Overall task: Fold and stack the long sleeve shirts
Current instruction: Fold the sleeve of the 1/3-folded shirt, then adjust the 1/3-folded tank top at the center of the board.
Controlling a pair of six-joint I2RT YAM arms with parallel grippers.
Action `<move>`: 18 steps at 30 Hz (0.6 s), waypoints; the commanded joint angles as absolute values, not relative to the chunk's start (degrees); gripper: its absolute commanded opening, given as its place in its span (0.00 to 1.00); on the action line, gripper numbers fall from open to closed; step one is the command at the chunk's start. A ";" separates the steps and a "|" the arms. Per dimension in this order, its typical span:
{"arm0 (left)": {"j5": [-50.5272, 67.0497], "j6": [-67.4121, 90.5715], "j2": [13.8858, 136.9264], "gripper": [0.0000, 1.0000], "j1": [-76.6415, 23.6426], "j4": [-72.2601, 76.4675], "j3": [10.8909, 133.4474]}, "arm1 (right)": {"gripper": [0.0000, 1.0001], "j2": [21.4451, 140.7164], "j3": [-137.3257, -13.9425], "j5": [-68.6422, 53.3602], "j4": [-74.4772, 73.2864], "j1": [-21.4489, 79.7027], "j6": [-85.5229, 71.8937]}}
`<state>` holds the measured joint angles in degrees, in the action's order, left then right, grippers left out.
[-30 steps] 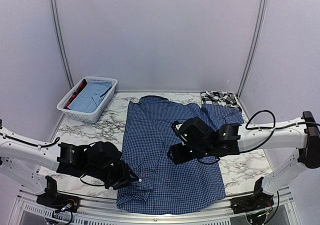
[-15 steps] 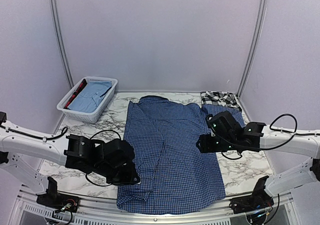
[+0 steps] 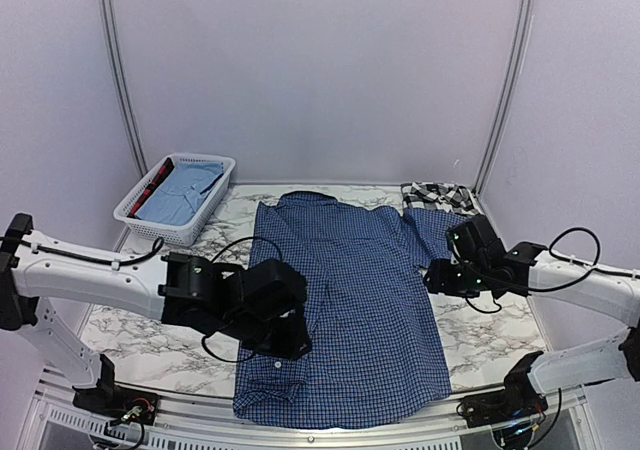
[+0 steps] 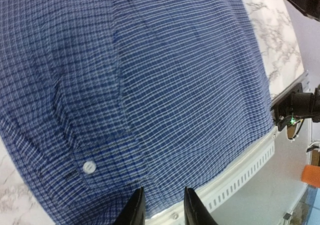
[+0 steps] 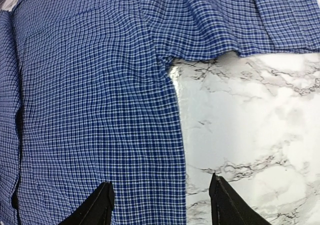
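Observation:
The dark blue checked long sleeve shirt (image 3: pixel 360 300) lies spread flat, collar away from me, on the marble table (image 3: pixel 160 350). My left gripper (image 3: pixel 297 344) hangs low over its lower left part. In the left wrist view the gripper (image 4: pixel 162 208) stands open by a narrow gap, with blue cloth (image 4: pixel 175 75) showing between the fingers and a cuff button (image 4: pixel 89 167) just to the left. My right gripper (image 3: pixel 432 278) is wide open at the shirt's right side edge, below the sleeve. Its fingers (image 5: pixel 103 205) straddle that edge (image 5: pixel 175 150). The black-and-white plaid shirt (image 3: pixel 440 195) lies crumpled at the back right.
A white slatted basket (image 3: pixel 140 220) stands at the back left and holds a light blue cloth (image 3: pixel 180 192) and something red. The shirt's hem reaches the metal rail (image 4: pixel 240 180) at the table's near edge. Bare marble (image 5: pixel 250 125) lies right of the shirt.
The left gripper has moved right from the shirt's left edge onto the shirt and narrowed. The right arm has drawn back from the shirt's middle to its right edge. The shirt lies as before.

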<state>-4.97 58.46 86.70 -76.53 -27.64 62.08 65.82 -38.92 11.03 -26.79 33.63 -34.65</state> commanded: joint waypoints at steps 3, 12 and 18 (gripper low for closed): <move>-7.13 45.81 98.75 0.28 -73.60 -27.88 76.64 | 0.61 59.94 -36.44 8.65 -25.72 27.88 -33.29; -5.56 38.38 118.57 0.29 -73.22 -27.52 100.00 | 0.58 66.83 -39.72 3.50 -18.25 9.62 -28.95; -0.76 39.03 133.01 0.28 -76.05 -27.64 116.11 | 0.57 71.93 -41.88 1.84 -16.64 7.02 -27.28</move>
